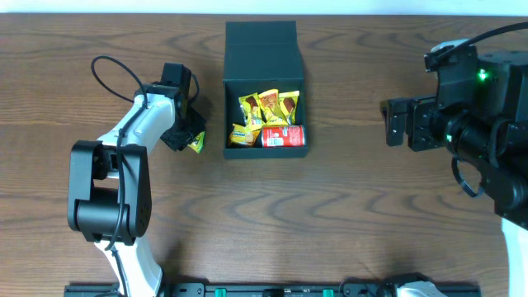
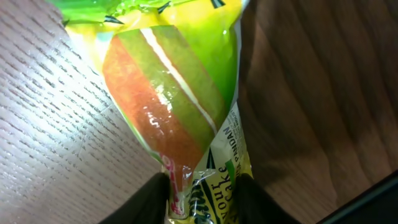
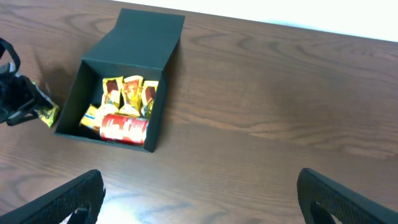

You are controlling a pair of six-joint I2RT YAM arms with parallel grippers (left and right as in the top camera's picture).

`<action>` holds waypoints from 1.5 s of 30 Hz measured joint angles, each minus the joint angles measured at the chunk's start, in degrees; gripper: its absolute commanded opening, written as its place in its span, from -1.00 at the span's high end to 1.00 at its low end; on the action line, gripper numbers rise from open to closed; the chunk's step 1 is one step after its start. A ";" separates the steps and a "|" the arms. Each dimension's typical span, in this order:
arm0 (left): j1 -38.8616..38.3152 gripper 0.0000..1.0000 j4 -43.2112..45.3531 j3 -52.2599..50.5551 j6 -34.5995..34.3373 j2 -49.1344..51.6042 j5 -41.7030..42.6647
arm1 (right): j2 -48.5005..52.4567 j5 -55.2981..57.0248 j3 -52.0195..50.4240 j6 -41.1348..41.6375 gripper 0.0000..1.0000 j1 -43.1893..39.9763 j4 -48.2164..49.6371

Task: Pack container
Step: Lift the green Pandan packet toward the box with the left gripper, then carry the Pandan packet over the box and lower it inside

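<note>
Overhead, the left arm rises from its base at the lower left, its white forearm slanting towards the middle, the wrist bent down. The left claw [image 1: 191,139] points at the brown wood-grain surface [image 1: 346,214], just left of the container. Its dark fingers [image 2: 149,199] press on both sides of the crimped end of a yellow-green plastic snack packet [image 2: 174,106], so the claw is clamped on it. In the left wrist view the packet's long axis runs straight away from the claw.

The dark teal-green square cardboard container [image 1: 260,41] sits at the centre of the surface, mouth upward. Its hinged flap lies folded back towards the far edge, so box and flap together run lengthwise from near to far. Inside are yellow snack packets [image 1: 264,107] and a small red can [image 1: 282,136] lying on its side against the near wall.

At the right, the right arm is held level, well apart from the container. The right claw [image 1: 389,122] faces the container with its fingers spread wide, holding nothing.
</note>
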 measured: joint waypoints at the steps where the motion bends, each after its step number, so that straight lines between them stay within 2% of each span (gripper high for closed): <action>1: 0.00 0.43 0.00 0.00 0.02 0.00 0.00 | 0.00 0.00 0.00 0.00 -0.98 0.00 0.00; 8: 0.00 0.88 0.02 0.00 0.70 0.00 0.00 | 0.00 0.00 0.00 0.02 -0.99 0.00 0.00; 16: 0.00 0.88 0.00 0.02 1.11 -0.02 -0.02 | 0.09 0.00 0.00 0.02 -0.99 0.00 0.00; 19: -0.11 0.89 -0.44 0.37 3.28 -0.20 -0.04 | 0.31 0.09 0.00 0.00 -0.98 0.00 0.00; 26: -4.70 0.88 -0.28 7.21 14.91 -5.14 -5.99 | 0.31 0.28 0.00 -0.15 -0.98 0.00 0.59; 30: -12.87 0.88 2.21 15.74 25.51 -12.15 -11.85 | 0.31 0.28 0.00 -0.17 -0.99 0.00 0.94; 33: -18.36 0.89 2.40 17.75 29.73 -14.34 -12.70 | 0.31 0.28 0.00 -0.17 -0.99 0.00 0.94; 36: -20.55 0.88 0.66 17.70 30.73 -11.82 -11.91 | 0.31 0.28 0.00 -0.17 -0.99 0.00 0.94; 41: -21.09 0.89 -4.66 16.94 28.72 -4.46 -10.84 | 0.31 0.28 0.00 -0.17 -0.98 0.00 0.81; 45: -21.03 0.88 -5.18 16.48 29.33 -1.60 -10.08 | 0.31 0.28 0.00 -0.17 -0.99 0.00 0.66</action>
